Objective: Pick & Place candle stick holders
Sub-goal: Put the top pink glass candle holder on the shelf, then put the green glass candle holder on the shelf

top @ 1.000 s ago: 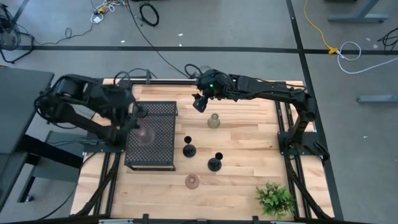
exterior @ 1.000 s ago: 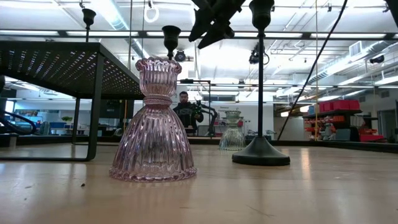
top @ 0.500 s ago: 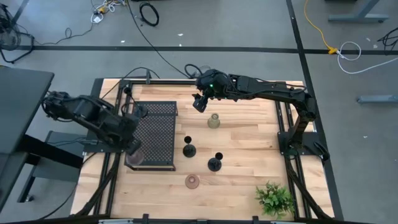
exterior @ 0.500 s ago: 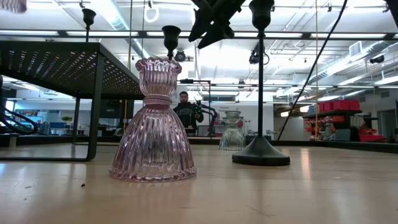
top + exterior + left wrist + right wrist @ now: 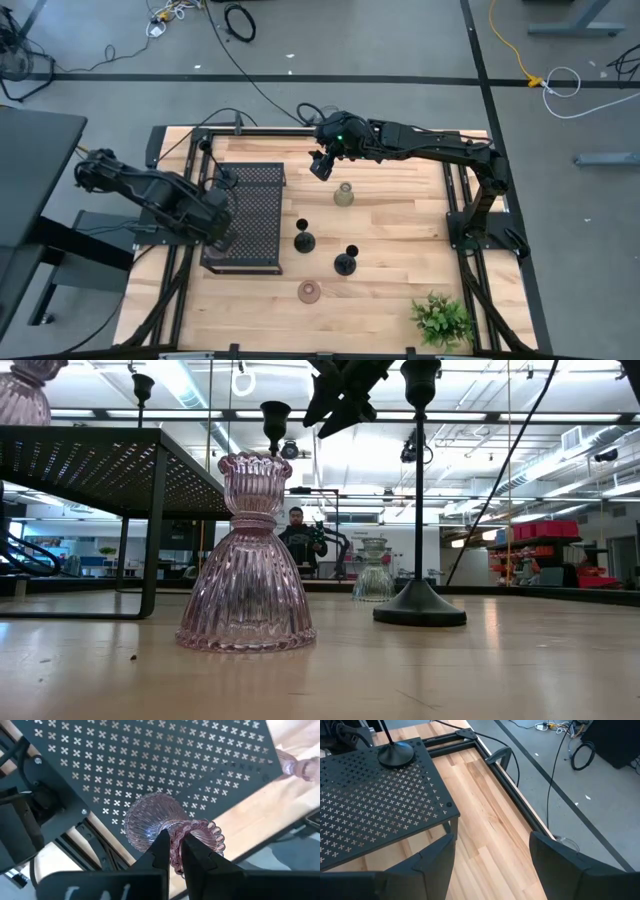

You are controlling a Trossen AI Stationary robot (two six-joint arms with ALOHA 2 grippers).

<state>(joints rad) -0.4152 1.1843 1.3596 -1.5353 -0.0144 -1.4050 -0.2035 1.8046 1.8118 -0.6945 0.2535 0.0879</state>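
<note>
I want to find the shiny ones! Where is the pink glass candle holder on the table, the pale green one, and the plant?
pink glass candle holder (image 5: 246,575): low view, on its ribbed skirt.
pale green glass candle holder (image 5: 344,195): high view, on its top.
green plant (image 5: 441,319): high view, on its leaves.

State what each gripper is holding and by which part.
The left gripper is shut on a pink glass candle holder, pinching its narrow neck over the black perforated stand. The right gripper is open and holds nothing.
</note>
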